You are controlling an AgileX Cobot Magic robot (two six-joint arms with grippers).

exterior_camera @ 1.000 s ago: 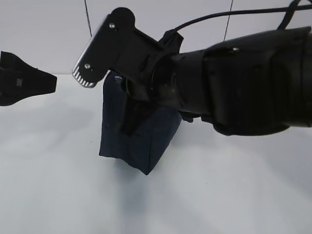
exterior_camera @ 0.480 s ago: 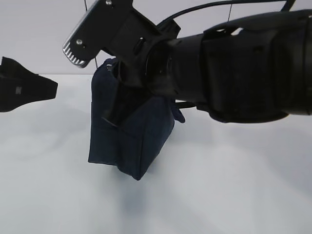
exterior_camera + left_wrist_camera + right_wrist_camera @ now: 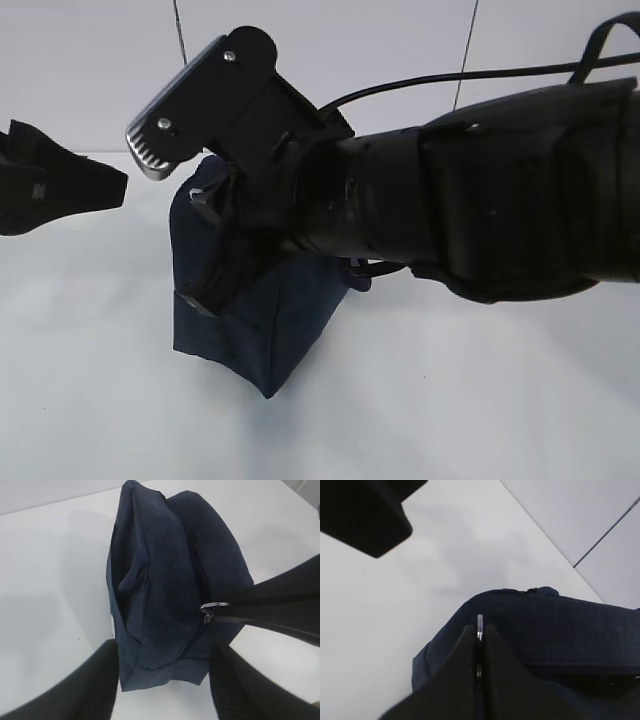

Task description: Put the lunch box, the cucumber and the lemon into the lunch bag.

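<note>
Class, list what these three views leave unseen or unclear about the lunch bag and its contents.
- Lunch bag interior: no view shows inside, so the lunch box, cucumber and lemon cannot be confirmed.
- Exterior view: the right arm covers the bag's top.
- Right wrist view: the right end effector hides most of the ring pull.

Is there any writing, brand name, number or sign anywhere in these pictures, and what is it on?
No text can be read in any view.
Left claw: a small pale mark on its black side, too small and blurred to read.
Lunch bag: plain navy fabric, with no label or logo showing.
Ring pull: bare metal, with no marking visible.
Right claw: plain black, with no lettering visible.
</note>
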